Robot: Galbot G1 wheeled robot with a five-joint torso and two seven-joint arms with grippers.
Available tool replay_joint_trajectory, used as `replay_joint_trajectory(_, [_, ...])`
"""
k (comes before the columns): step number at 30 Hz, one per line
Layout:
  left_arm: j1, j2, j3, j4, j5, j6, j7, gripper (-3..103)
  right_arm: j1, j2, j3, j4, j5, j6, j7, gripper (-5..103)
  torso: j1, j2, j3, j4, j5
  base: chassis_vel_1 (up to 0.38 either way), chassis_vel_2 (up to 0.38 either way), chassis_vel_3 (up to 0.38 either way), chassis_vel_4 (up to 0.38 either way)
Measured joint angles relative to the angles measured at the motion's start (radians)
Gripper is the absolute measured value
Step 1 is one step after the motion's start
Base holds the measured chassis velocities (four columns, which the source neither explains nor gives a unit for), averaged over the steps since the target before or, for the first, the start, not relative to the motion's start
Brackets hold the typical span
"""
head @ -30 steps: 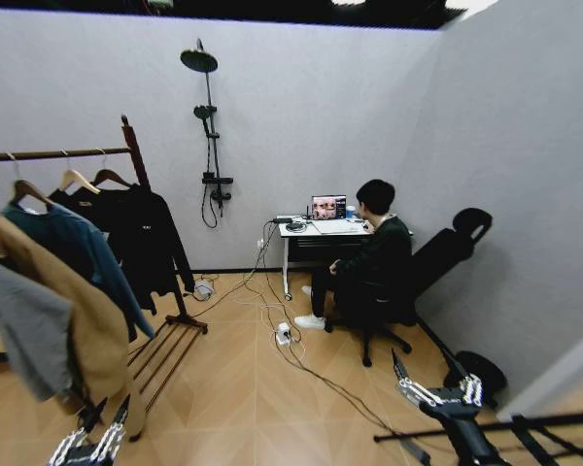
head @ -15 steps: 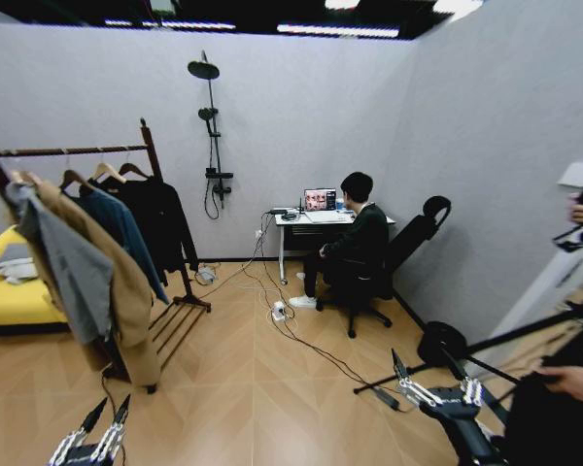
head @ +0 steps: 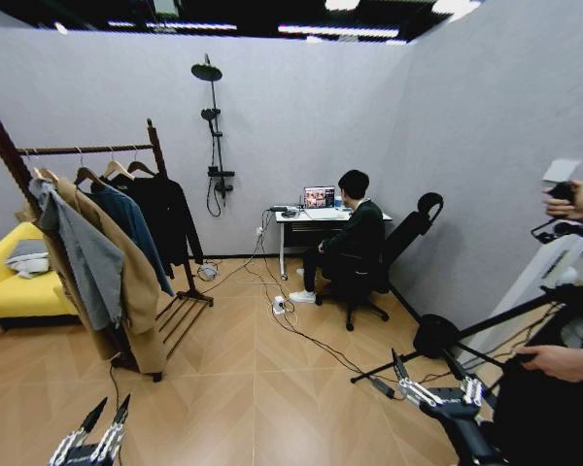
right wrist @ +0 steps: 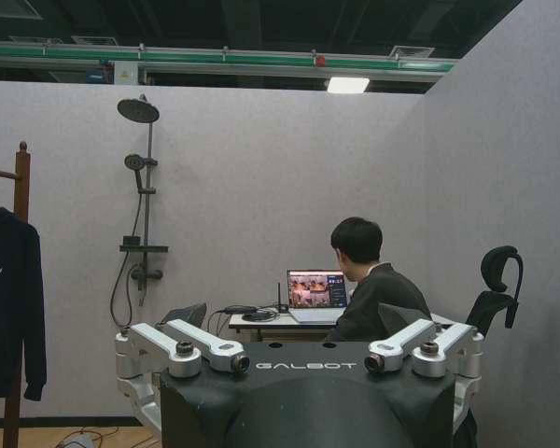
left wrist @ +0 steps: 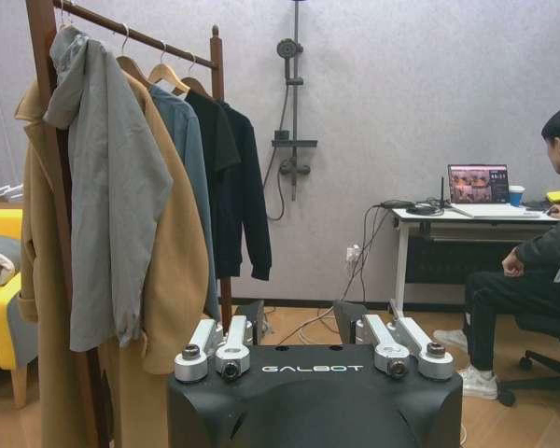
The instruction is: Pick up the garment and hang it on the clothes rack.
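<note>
Already on its wooden hanger, the garment (head: 165, 218) hangs at the far end of the clothes rack (head: 87, 149), beside a blue jacket (head: 126, 228), a tan coat (head: 126, 282) and a grey hoodie (head: 78, 257). Low in the head view, the left hand (head: 105, 416) and the right hand (head: 423, 374) hang over the wooden floor (head: 253, 388), fingers apart, holding nothing. Farther off stands a desk (head: 316, 217) with a laptop (head: 319, 198).
</note>
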Motion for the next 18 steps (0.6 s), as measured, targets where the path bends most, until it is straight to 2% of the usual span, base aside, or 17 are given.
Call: replay_joint_trajectory(18, [0.000, 0.000, 0.000, 0.000, 0.000, 0.000, 0.000, 46, 0.000, 0.000, 0.000, 0.000, 0.000, 0.000, 0.000, 100, -0.001, 0.001, 0.000, 0.0000, 0.0002, 0.047, 0.029, -0.038, -0.027])
